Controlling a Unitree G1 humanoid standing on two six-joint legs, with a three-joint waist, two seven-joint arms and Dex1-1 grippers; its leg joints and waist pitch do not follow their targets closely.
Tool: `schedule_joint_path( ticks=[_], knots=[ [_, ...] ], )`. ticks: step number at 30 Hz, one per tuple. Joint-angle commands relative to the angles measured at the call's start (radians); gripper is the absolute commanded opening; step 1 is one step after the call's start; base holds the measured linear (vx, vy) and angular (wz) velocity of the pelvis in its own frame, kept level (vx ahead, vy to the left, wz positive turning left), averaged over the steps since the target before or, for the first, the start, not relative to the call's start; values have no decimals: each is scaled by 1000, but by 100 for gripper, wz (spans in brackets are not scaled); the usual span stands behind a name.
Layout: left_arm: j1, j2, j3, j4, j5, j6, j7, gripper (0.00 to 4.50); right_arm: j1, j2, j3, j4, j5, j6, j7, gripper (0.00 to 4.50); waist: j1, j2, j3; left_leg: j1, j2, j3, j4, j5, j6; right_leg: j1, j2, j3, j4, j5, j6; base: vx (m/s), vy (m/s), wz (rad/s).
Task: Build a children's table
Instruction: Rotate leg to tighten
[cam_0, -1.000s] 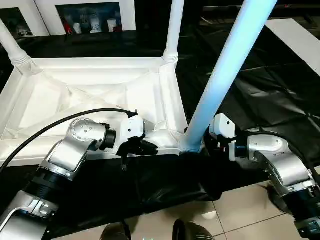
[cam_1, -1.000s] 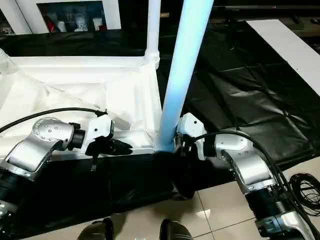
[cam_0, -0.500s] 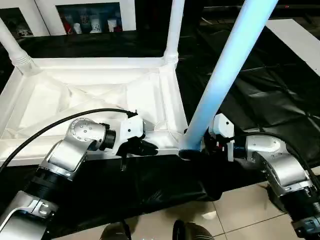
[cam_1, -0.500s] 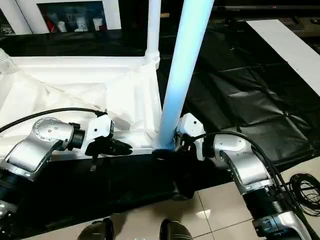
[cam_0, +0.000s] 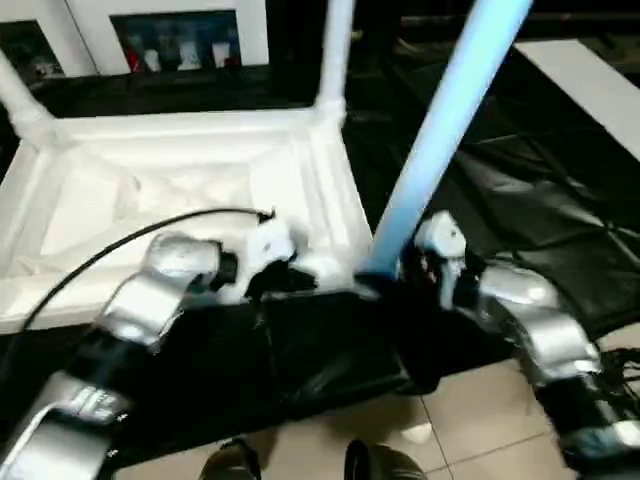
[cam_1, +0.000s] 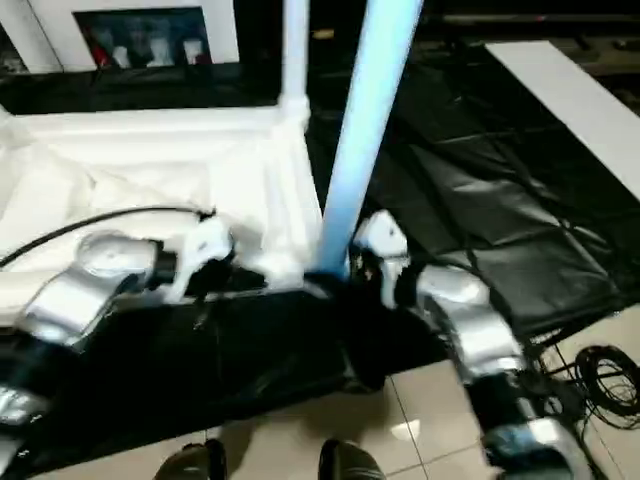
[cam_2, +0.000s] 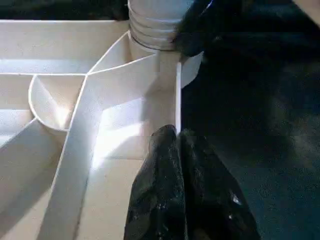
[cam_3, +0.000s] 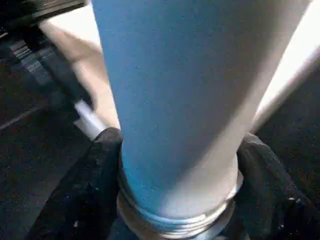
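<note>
Inverted white plastic table top (cam_0: 180, 180), ribbed underside up, on black sheeting (cam_0: 540, 200). Right gripper (cam_3: 175, 200): fingers (cam_3: 85, 190) clasp the base of a smooth round leg (cam_0: 440, 130) at the near corner socket. Left gripper (cam_2: 180, 150): fingers closed on the rim. Leg tops cut off.

legs (cam_0: 440, 130) upright in upturned table top (cam_0: 180, 180)
</note>
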Motion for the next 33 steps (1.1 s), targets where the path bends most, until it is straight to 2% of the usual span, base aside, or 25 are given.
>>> schedule_joint_path(
  ticks=[1,5,6,7,9,11,15,18,19,21,23,24,25,28,29,30,32,33],
  knots=[
    [-7,-32,-9,61,39,33,89,0,-3,45,-23,57,-21,8,-121,272,1,-2,-63,20,22,-12,-59,-168,41,54,-69,46,-79,-230,-212,0,0,0],
    [-53,-108,6,128,60,64,217,0,-33,170,-96,152,-21,-18,-372,272,-6,0,-63,21,19,-13,-63,-191,19,48,-71,46,-88,-285,-187,0,0,0],
    [-70,-134,10,151,66,71,260,0,-45,211,-114,190,-33,-44,-460,272,-6,2,-62,23,19,-14,-64,-208,10,44,-72,46,-91,-310,-180,0,0,0],
    [-89,-165,12,180,74,76,300,0,-61,263,-132,246,-54,-100,-570,272,-7,6,-63,20,19,-17,-66,-212,1,46,-73,45,-91,-318,-175,0,0,0],
    [-102,-186,10,200,81,76,321,0,-73,302,-142,289,-68,-151,-649,272,-7,6,-64,23,18,-16,-66,-221,-4,42,-71,45,-92,-301,-169,0,0,0],
    [-110,-202,3,217,90,64,332,0,-95,346,-157,346,-70,-206,-728,272,-7,5,-65,22,18,-16,-67,-219,1,45,-66,45,-87,-256,-167,0,0,0],
    [-103,-204,-9,213,93,47,312,0,-125,379,-154,386,-83,-248,-726,272,-10,2,-64,17,16,-14,-68,-217,18,47,-65,45,-84,-217,-166,0,0,0],
    [-93,-196,-14,199,90,41,294,0,-127,381,-146,384,-85,-249,-690,272,-10,1,-62,16,17,-15,-69,-232,25,48,-66,45,-86,-239,-160,0,0,0],
    [-82,-186,-16,182,88,39,279,0,-125,375,-137,375,-93,-255,-663,307,-10,2,-61,15,17,-15,-70,-236,26,48,-67,45,-87,-247,-159,0,0,0],
    [-62,-161,-15,150,83,35,253,0,-115,341,-129,327,-95,-267,-627,342,-11,-2,-63,14,16,-15,-69,-228,30,48,-67,46,-87,-254,-154,0,0,0],
    [-53,-148,-14,134,80,32,240,0,-107,319,-127,293,-89,-257,-601,351,-10,-2,-65,11,17,-14,-67,-195,40,52,-66,46,-83,-211,-156,0,0,0],
    [-44,-137,-13,118,77,31,230,0,-99,298,-126,259,-83,-245,-579,376,-10,-4,-66,12,17,-12,-66,-176,48,53,-63,47,-80,-173,-164,0,0,0],
    [-41,-134,-11,114,76,31,227,0,-98,292,-127,254,-81,-248,-574,376,-10,-3,-67,12,17,-12,-65,-163,51,53,-63,47,-77,-152,-171,0,0,0],
    [-14,-103,-9,65,67,32,197,0,-71,216,-139,144,-34,-191,-473,396,-8,-3,-69,12,16,-7,-61,-109,86,57,-59,47,-68,-44,-200,0,0,0],
    [-8,-94,-8,54,64,31,187,0,-62,188,-132,115,-26,-168,-432,396,-7,-1,-69,11,16,-8,-61,-108,90,59,-59,47,-67,-36,-204,0,0,0],
    [9,-72,-8,27,57,28,163,0,-36,109,-103,47,-19,-120,-309,396,-5,-1,-69,12,18,-9,-61,-105,95,62,-57,46,-66,-24,-207,0,0,0],
    [21,-54,-8,8,48,22,137,0,-14,46,-79,3,-11,-77,-208,396,-5,3,-68,12,18,-8,-60,-100,108,61,-56,46,-66,1,-215,0,0,0],
    [28,-45,-9,-2,42,18,122,0,-1,16,-68,-17,-5,-57,-160,396,-4,0,-67,13,17,-8,-59,-108,110,62,-56,46,-68,-10,-218,0,0,0]
  ],
)
